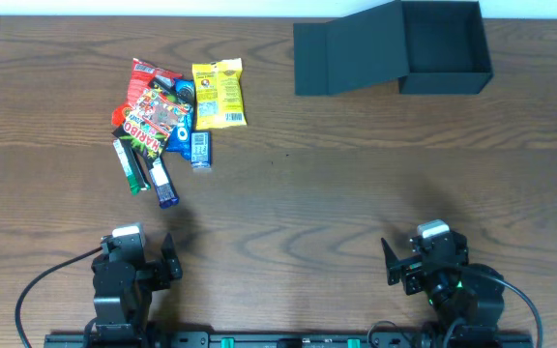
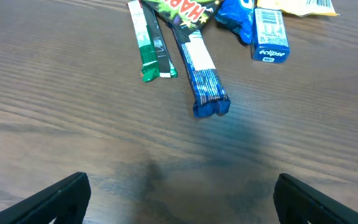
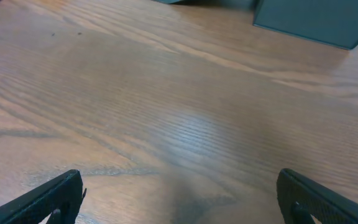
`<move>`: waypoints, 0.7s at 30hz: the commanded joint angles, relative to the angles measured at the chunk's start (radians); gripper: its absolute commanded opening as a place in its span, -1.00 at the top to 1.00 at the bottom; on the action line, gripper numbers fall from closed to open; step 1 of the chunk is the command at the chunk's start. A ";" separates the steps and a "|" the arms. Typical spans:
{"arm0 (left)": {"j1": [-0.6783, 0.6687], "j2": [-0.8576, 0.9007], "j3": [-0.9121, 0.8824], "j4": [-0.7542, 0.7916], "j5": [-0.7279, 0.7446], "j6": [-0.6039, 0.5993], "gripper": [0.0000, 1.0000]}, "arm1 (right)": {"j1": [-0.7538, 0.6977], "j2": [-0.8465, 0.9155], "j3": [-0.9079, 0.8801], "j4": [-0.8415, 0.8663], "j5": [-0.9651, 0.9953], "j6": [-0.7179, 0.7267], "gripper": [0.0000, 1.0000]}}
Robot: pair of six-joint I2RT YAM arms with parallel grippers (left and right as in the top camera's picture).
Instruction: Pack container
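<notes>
We see a desk (image 1: pixel 356 164) of brown wood grain, a matte teal-black container (image 1: pixel 443 43), a yellow packet (image 1: pixel 219 94) with dark print, a black candy bag (image 1: pixel 153 124) lettered in red, a blue gum box (image 2: pixel 270 36), a green-and-silver stick (image 2: pixel 145 46), and a blue stick (image 2: pixel 202 74) with a white label.

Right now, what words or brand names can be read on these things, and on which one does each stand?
"HARIBO": on the red and black bag.
"eclipse": on the small blue box.
Yellow bag: there is print, but it is too small to read.
Blue bar and green stick: the labels are too blurred to read.
Container: no text shows.
</notes>
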State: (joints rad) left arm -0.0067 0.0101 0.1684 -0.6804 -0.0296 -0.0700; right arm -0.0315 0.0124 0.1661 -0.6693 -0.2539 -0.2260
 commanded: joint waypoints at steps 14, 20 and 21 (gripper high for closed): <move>0.002 -0.006 -0.010 -0.003 0.004 0.014 -0.91 | -0.005 -0.007 -0.003 0.005 0.003 0.012 -0.99; 0.002 -0.006 -0.010 -0.003 0.004 0.014 -0.91 | -0.004 -0.007 -0.003 0.008 -0.035 0.352 -0.99; 0.002 -0.006 -0.010 -0.003 0.004 0.014 -0.91 | -0.004 -0.007 -0.003 0.008 -0.035 0.526 -0.99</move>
State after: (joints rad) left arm -0.0067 0.0101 0.1684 -0.6804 -0.0296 -0.0700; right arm -0.0315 0.0124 0.1661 -0.6647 -0.2714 -0.0444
